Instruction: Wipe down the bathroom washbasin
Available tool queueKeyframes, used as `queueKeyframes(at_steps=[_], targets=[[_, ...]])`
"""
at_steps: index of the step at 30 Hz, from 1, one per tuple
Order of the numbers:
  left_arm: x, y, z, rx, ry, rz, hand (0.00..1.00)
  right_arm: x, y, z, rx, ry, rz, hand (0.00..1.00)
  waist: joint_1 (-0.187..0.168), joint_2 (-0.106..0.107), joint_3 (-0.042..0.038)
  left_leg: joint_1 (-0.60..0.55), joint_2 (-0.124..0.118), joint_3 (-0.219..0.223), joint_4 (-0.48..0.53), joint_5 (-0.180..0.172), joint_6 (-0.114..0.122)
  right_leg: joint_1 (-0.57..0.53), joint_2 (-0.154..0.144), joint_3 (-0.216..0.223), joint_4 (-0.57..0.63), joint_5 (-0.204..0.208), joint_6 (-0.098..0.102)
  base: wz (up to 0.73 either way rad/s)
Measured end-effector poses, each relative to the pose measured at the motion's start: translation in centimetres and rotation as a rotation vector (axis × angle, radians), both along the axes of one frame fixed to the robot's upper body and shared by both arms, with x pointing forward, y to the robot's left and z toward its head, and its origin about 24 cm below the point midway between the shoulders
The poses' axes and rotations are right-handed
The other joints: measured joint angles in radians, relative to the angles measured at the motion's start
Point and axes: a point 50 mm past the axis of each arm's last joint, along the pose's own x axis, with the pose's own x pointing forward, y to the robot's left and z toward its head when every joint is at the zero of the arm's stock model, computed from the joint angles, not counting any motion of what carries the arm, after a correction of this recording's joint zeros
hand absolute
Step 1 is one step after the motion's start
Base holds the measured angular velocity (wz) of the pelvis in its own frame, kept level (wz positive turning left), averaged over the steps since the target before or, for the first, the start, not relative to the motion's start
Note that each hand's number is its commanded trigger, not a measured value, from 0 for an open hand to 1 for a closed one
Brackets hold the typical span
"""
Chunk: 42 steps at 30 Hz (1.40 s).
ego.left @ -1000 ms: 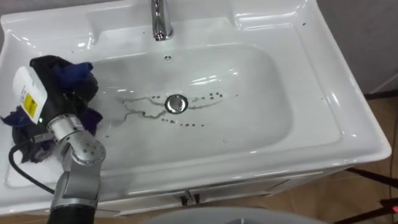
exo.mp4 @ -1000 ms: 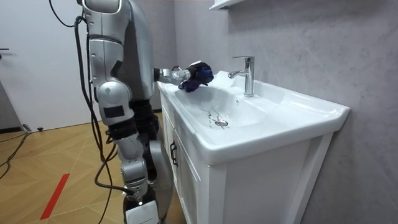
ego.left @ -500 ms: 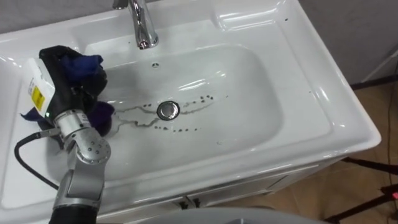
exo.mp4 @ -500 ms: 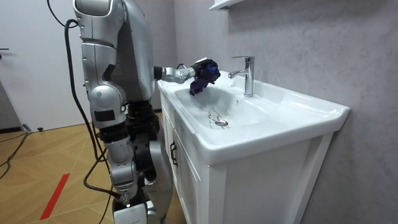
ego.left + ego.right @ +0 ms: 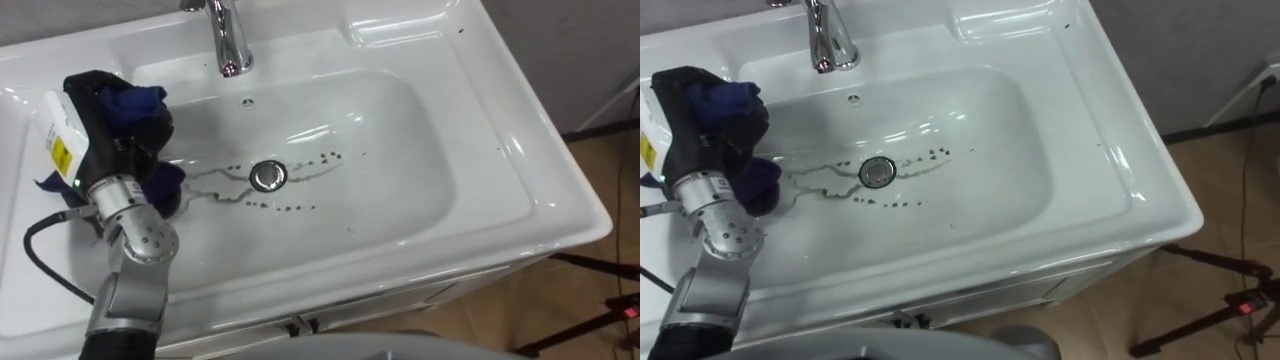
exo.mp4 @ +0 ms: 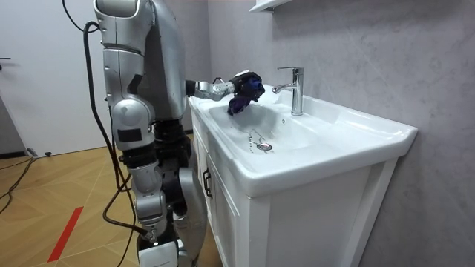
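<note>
A white basin (image 5: 420, 215) (image 5: 1030, 215) (image 6: 297, 141) has a chrome drain (image 5: 266, 176) (image 5: 876, 172) at its middle, with dark streaks and spots (image 5: 300, 208) around it. My left hand (image 5: 105, 110) (image 5: 690, 100) (image 6: 241, 80) hovers over the basin's left slope, shut on a dark blue cloth (image 5: 135, 105) (image 5: 725, 100) (image 6: 239, 100) that hangs down from it toward the bowl. A chrome tap (image 5: 228, 40) (image 5: 825, 40) (image 6: 295, 89) stands at the back rim.
The basin tops a white cabinet (image 6: 230, 215) against a grey wall. I stand at its front, on a wooden floor (image 6: 52, 215). To the right, beyond the basin's edge, dark stand legs (image 5: 600, 270) cross the floor.
Over the last second my left hand has carried the cloth from the basin's left rim inward over the bowl. The eye view has shifted too. Since half a second ago almost nothing moved.
</note>
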Motion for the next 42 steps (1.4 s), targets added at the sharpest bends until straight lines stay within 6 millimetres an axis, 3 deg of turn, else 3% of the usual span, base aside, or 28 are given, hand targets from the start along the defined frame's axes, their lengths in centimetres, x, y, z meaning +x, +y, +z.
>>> queueKeyframes(at_steps=[8,15,21,29,42], targets=[[-0.4,-1.1,-1.7,0.075,0.094,-0.072,1.00,0.0,-0.1,0.0,-0.005,0.003,0.005,0.00,0.001,0.011,-0.0016,0.006,-0.001,-0.005,-0.005,0.000,0.000,0.000,0.002,0.008,0.002,0.001,0.001,-0.02],[-1.3,-1.0,-4.1,0.099,0.247,-0.109,1.00,-0.3,-0.1,0.0,0.015,0.017,0.005,0.00,-0.001,0.002,0.0000,0.004,-0.001,-0.001,-0.006,0.000,0.000,-0.001,0.003,0.009,0.003,0.002,0.001,-0.01],[-1.6,-0.8,-4.9,0.096,0.309,-0.114,1.00,-0.5,0.0,0.0,0.029,0.028,0.001,0.00,-0.003,-0.002,-0.0012,0.001,-0.001,0.003,-0.006,0.000,0.000,-0.001,0.002,0.004,0.002,0.005,0.002,0.02],[-2.7,-0.7,-7.1,0.205,0.453,-0.157,1.00,-0.3,-0.1,0.1,0.014,0.028,0.002,0.00,-0.003,-0.001,-0.0038,0.016,0.000,0.011,-0.006,0.000,0.000,0.007,0.005,0.018,0.007,0.005,0.002,-0.05],[-2.8,-0.9,-7.6,0.287,0.526,-0.199,1.00,0.7,-0.1,0.1,0.012,-0.004,0.030,0.00,-0.003,0.006,-0.0092,0.016,0.001,0.033,-0.007,0.000,0.000,-0.001,0.007,0.031,0.007,0.010,0.002,-0.03]])
